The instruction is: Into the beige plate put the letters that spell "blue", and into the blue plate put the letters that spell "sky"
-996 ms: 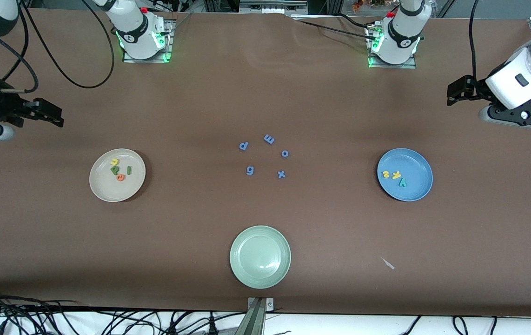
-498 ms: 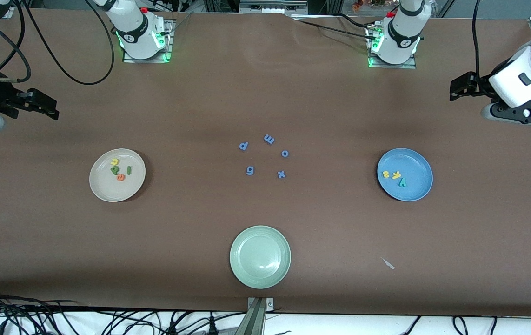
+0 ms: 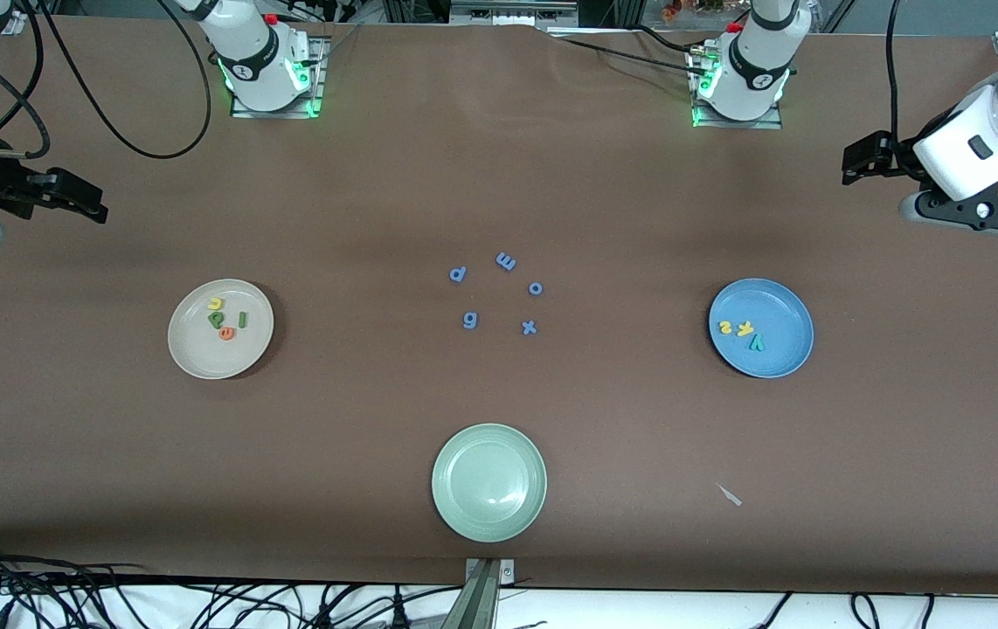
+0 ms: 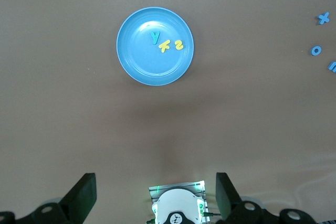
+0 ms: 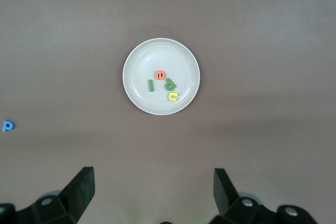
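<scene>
Both tasks' letters already in their plates. In the beige plate (image 3: 220, 328), toward the right arm's end of the table: the yellow u (image 3: 216, 304), the dark green b (image 3: 216, 320), the thin green l (image 3: 242, 320) and the orange e (image 3: 225, 334), clustered near the plate's middle. In the blue plate (image 3: 761, 328), toward the left arm's end: the yellow s (image 3: 724, 328), the yellow k (image 3: 743, 328) and the teal y (image 3: 757, 342), close together in a row.

Right gripper (image 5: 152, 190) up in the air over bare table at the right arm's end, well apart from the beige plate, fingers spread wide, nothing held. Left gripper (image 4: 156, 192) likewise raised over bare table at the left arm's end, well apart from the blue plate, fingers spread wide, empty.

Between the two plates, mid-table: five all-blue letters (image 3: 499, 293) in a loose ring on the brown table (image 3: 639, 437). Nearer to the front camera than those: a pale green plate (image 3: 489, 482), with nothing in it.
</scene>
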